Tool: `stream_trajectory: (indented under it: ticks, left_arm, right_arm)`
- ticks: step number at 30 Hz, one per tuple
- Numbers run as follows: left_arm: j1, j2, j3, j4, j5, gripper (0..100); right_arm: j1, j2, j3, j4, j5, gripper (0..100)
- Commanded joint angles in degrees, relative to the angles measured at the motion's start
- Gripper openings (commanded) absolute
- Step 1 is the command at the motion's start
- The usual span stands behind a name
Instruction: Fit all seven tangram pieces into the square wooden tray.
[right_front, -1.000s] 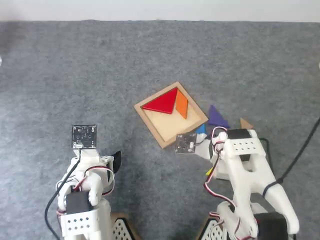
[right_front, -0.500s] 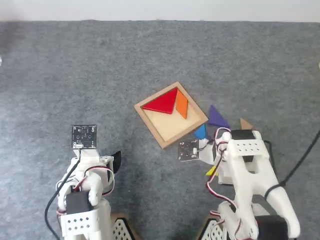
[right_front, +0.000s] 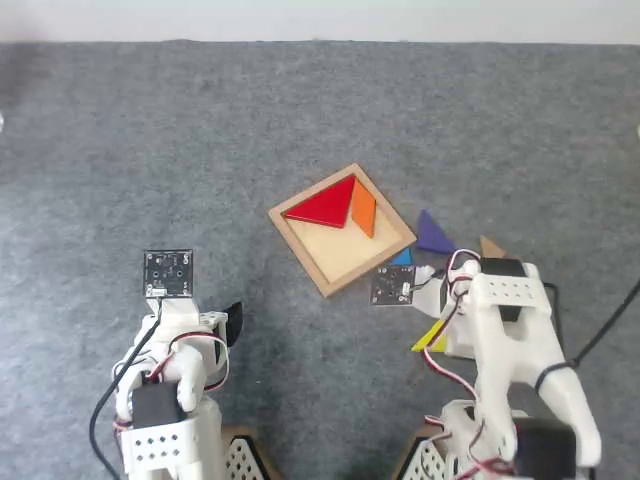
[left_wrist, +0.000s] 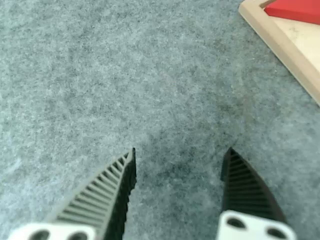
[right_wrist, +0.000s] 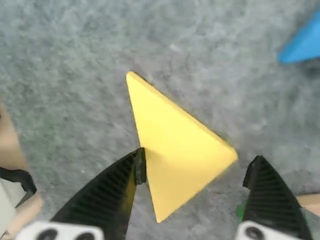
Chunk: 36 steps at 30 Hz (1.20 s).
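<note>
The square wooden tray lies tilted at mid-table and holds a red triangle and an orange piece. Right of it on the carpet lie a purple triangle, a blue piece, a tan piece and a yellow triangle that pokes out from under the right arm. My right gripper is open, hanging over the yellow triangle, one finger on each side. My left gripper is open over bare carpet, with the tray's corner farther off.
Grey carpet covers the whole table. The blue piece lies just beyond the yellow one, and a sliver of green shows by one right finger. The left arm stands at the front left.
The right arm has shifted to the right and a little away from the tray's edge, and more of the yellow triangle shows beneath it. The left arm has not moved.
</note>
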<state>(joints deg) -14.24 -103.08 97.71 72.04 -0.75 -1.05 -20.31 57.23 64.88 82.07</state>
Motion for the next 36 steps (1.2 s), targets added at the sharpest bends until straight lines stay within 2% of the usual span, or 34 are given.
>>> stream_trajectory:
  ticks: [1, 8, 10, 16, 21, 26, 33, 36]
  left_arm:
    - [0.0, -1.2, -1.3, 0.3, 0.4, 27]
    - [0.0, -1.2, -1.3, 0.3, 0.4, 27]
    - [0.0, -1.2, -1.3, 0.3, 0.4, 27]
    - [0.0, -1.2, -1.3, 0.3, 0.4, 27]
    - [0.0, -1.2, -1.3, 0.3, 0.4, 27]
    - [0.0, -1.2, -1.3, 0.3, 0.4, 27]
    - [0.0, -1.2, -1.3, 0.3, 0.4, 27]
    - [0.0, -1.2, -1.3, 0.3, 0.4, 27]
  right_arm:
    - [-1.1, 2.7, -0.4, -0.9, 0.8, 31.7]
    - [-2.9, 5.4, -0.5, -4.5, 0.5, 31.4]
    - [-2.9, 5.4, -0.5, -4.5, 0.5, 28.6]
    - [-2.8, 5.3, -0.5, -4.4, 0.0, 0.3]
    - [-2.9, 5.1, -1.1, -5.0, -4.0, 6.5]
    - [-2.8, 5.1, -4.3, -5.0, -7.2, 2.3]
    - [-5.1, 5.1, -5.2, -6.5, -12.1, 2.0]
    - [-5.8, 4.0, -6.0, -5.0, -10.0, 3.4]
